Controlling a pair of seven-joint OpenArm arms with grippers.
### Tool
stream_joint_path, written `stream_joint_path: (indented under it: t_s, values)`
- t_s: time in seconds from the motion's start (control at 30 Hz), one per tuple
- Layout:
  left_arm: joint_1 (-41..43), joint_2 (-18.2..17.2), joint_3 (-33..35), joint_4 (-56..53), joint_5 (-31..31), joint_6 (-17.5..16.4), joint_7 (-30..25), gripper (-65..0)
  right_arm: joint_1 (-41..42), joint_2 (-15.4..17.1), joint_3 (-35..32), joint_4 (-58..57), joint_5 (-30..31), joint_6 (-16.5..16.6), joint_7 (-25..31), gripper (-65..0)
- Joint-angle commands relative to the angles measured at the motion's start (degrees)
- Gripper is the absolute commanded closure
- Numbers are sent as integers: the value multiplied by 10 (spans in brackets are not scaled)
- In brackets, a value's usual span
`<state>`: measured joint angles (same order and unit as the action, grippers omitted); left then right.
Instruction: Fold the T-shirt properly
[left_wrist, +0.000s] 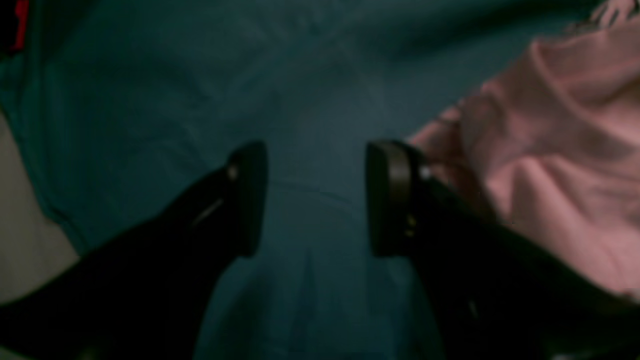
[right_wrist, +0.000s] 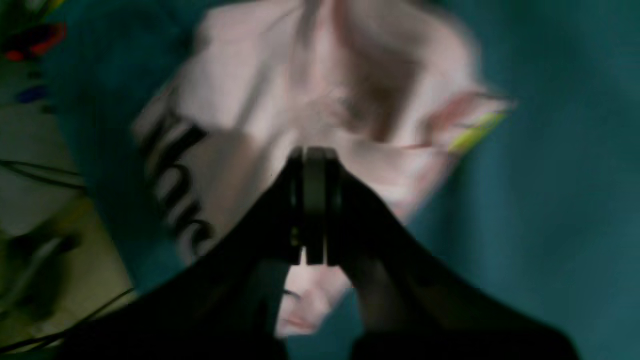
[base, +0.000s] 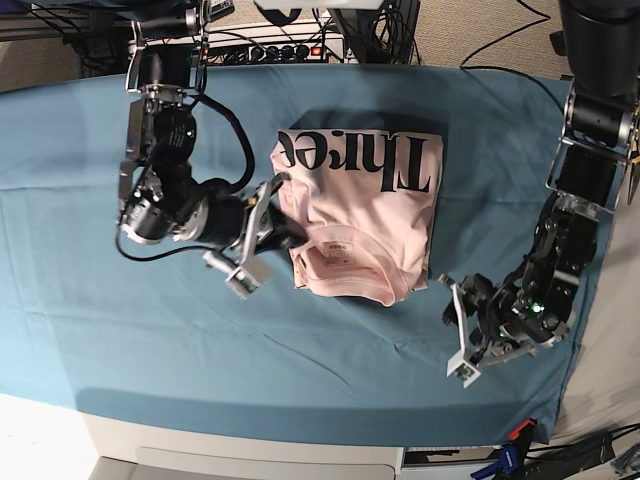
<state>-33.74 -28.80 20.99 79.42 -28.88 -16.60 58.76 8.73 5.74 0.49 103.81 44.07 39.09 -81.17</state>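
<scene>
On table (base: 90, 330) centre, folded T-shirt (base: 365, 215), lettering up. Right arm raised, right pincer (base: 262, 238) clenched well above shirt's edge; not grasping fabric. Left pincer (left_wrist: 316, 199) released, hovering over cloth beside shirt.

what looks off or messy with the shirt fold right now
The T-shirt is a rough rectangle, but its near edge bulges unevenly and the left side is bunched where the right gripper is shut above it. The left gripper hovers part open beside it, over the teal cloth.
</scene>
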Motion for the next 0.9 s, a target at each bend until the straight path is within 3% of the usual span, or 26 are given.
stream_joint_path:
  t_s: [0.0,0.13,0.23,0.43,0.57,0.7,0.87]
  values:
    - [-20,-14,-7,7,5,1,-6,-319,13,7,22,22,-2,4,12,0]
    - [-20,-52,-9,7,-5,1,11,-314,11,19,114,34,-14,3,12,0]
    - [-11,-88,-26,9,-35,-11,39,-262,-6,51,178,35,-7,3,12,0]
    - [78,-136,-167,34,-123,-50,70,-255,-78,133,299,35,52,3,12,0]
    - [166,-141,-288,66,-205,-98,96,-255,-136,161,375,35,120,3,12,0]
    - [282,-141,-384,114,-263,-131,110,-255,-212,161,433,51,155,3,12,0]
    - [459,-132,-470,204,-279,-133,115,-255,-330,161,472,103,165,3,12,0]
